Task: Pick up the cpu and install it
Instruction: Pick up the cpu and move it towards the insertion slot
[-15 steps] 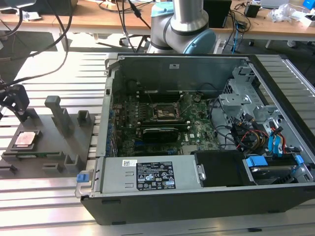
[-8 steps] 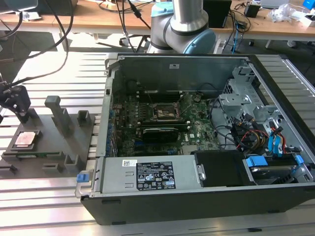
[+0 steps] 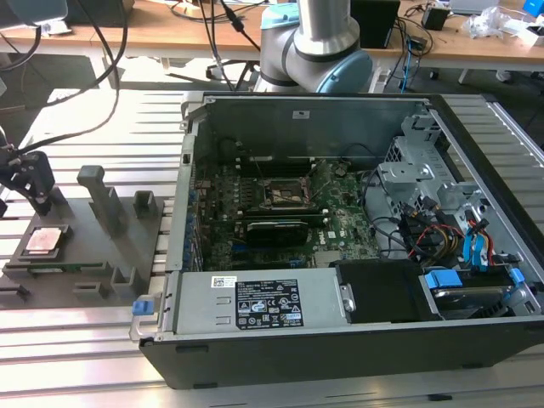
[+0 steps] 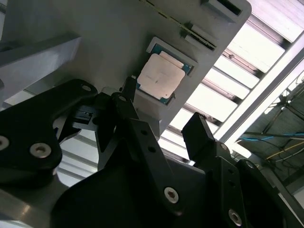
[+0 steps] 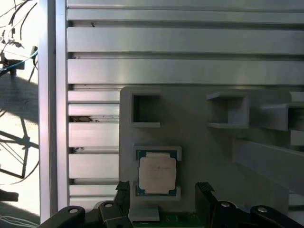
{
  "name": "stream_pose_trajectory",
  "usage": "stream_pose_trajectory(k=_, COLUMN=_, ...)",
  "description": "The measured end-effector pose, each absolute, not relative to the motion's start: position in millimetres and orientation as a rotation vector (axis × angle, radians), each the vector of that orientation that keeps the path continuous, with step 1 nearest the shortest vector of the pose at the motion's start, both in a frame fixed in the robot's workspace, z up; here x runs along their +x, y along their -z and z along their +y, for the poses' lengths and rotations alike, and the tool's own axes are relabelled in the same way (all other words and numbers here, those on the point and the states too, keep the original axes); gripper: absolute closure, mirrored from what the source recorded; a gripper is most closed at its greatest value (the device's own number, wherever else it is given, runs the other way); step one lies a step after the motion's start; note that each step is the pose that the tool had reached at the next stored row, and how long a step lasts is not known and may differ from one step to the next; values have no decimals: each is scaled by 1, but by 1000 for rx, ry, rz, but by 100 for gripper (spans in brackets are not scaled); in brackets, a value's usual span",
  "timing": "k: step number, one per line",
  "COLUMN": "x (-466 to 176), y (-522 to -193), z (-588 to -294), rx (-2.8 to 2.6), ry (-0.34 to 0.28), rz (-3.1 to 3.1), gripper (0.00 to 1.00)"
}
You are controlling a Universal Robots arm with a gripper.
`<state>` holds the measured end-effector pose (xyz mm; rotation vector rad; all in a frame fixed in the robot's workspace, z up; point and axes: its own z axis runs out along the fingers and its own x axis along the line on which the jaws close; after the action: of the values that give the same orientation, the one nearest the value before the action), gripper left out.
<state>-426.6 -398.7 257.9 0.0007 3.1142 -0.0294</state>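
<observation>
Over to the gripper (image 3: 25,191) now, at the exterior view's left, poised above the grey fixture (image 3: 93,246) on the slatted metal table (image 3: 85,340). Held with jaws spread wide apart, clamped on nothing. Just in front of it in that view, the cpu (image 3: 44,240), lying flat in a shallow pocket on the fixture, pale pinkish-silver top facing up. Not yet lifted. In both wrist views, looking down past two black fingers (image 5: 122,192) at the cpu, squarely seated in its pocket, with one finger off to each side of the pocket's near end and clear of the cpu itself. Hard to tell how high above it. Well apart, toward the exterior view's right, the open computer case (image 3: 340,357), lying on its side with the green board (image 3: 340,225) exposed and the black square socket (image 3: 285,194) near the board's middle. Behind the case, the arm's base (image 3: 323,42), grey with a blue cap.
</observation>
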Motion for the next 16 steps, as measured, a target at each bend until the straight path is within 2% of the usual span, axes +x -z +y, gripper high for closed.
stream_pose_trajectory(k=16, x=-427, y=-247, z=-399, rx=1, ry=29, rz=3114, gripper=34)
